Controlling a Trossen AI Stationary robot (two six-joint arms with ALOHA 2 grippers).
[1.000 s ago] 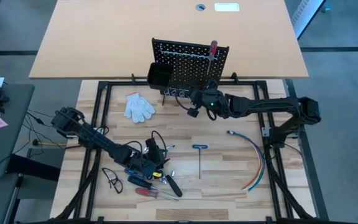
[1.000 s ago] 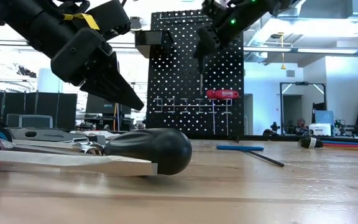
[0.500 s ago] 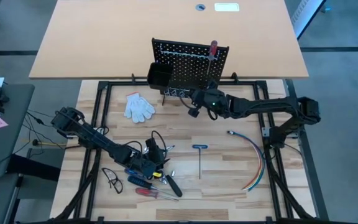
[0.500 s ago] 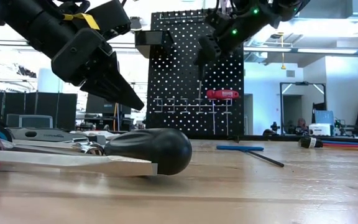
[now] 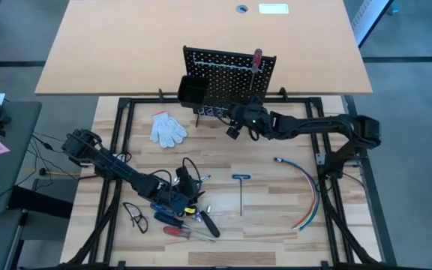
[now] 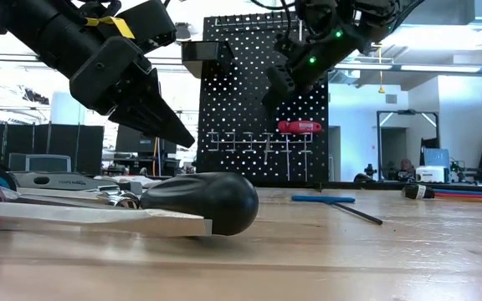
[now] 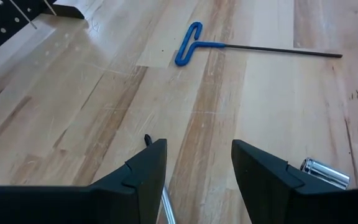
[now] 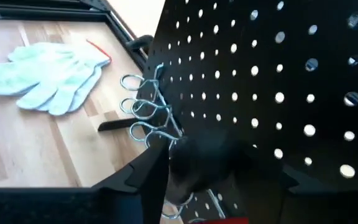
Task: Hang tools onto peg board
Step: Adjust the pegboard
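Nearby, white glove (image 5: 169,128) lies beside peg board (image 5: 229,79); right hand (image 5: 234,130) state unclear.

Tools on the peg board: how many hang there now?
2: a red-handled screwdriver and another red-handled tool hang on the peg board, right side. The other tools lie on the table; the right hand may hide more.

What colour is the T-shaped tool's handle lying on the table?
Blue, on the T-handle key; clearest in the left wrist view.

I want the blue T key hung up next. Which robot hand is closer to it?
Left. The left gripper hovers over the tool pile, just beside the blue T-handle key. The right gripper is farther off, up at the peg board.
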